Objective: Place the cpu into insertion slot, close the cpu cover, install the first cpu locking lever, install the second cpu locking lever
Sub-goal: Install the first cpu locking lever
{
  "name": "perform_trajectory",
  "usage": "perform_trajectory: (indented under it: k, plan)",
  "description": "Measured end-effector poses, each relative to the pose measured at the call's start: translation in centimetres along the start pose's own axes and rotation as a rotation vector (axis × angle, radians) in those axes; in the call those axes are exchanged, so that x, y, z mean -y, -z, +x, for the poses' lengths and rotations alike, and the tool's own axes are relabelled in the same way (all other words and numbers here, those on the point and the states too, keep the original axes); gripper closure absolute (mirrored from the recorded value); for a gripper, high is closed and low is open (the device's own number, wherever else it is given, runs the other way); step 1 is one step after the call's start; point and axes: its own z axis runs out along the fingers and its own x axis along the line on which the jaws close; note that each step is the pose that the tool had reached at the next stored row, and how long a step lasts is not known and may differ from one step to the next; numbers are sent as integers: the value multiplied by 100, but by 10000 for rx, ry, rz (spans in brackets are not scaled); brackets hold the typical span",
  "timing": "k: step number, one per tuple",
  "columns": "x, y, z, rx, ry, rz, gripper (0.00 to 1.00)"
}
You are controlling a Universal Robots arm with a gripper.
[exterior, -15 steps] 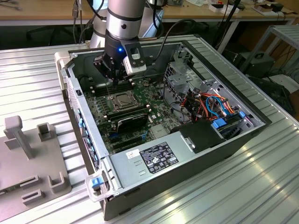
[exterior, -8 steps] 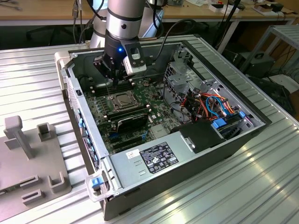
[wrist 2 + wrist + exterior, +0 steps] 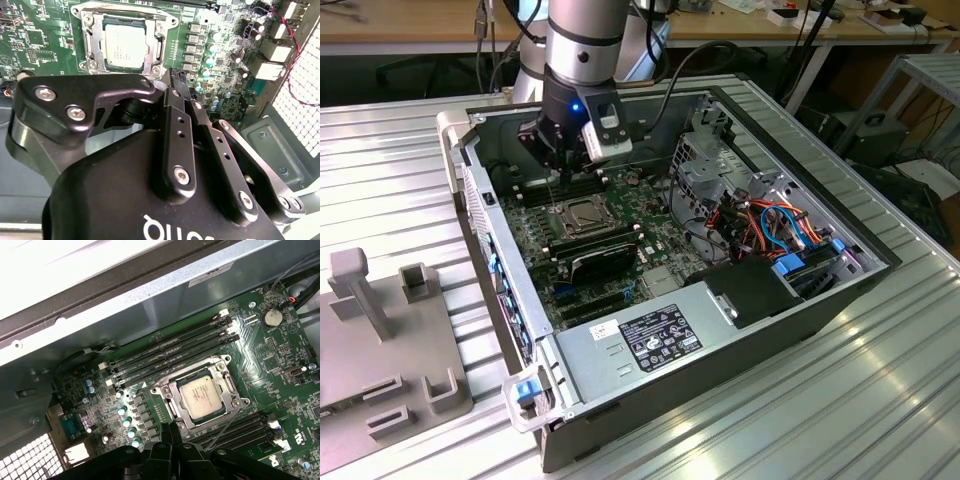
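**Socket area, arm overhead.** The cpu [image 3: 201, 396] sat in the slot [image 3: 231, 382] with the cover [image 3: 192, 376] down over its edges, apparently to pin it flat. The gripper [image 3: 178, 80] hung just beside the socket. Its fingers were pressed together with nothing seen between them, probably to serve as a narrow pusher. The first wrist view showed a thin lever [image 3: 225, 429] standing loose. The exterior view showed the arm reaching down into the open case [image 3: 620, 395].
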Motion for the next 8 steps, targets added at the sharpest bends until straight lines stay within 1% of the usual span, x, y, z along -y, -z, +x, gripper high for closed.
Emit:
perform_trajectory:
  k: [5, 8]
  plan:
    - [19, -3, 38, -8, 373, 13, 89]
    - [29, -5, 61, -11, 524, 19, 89]
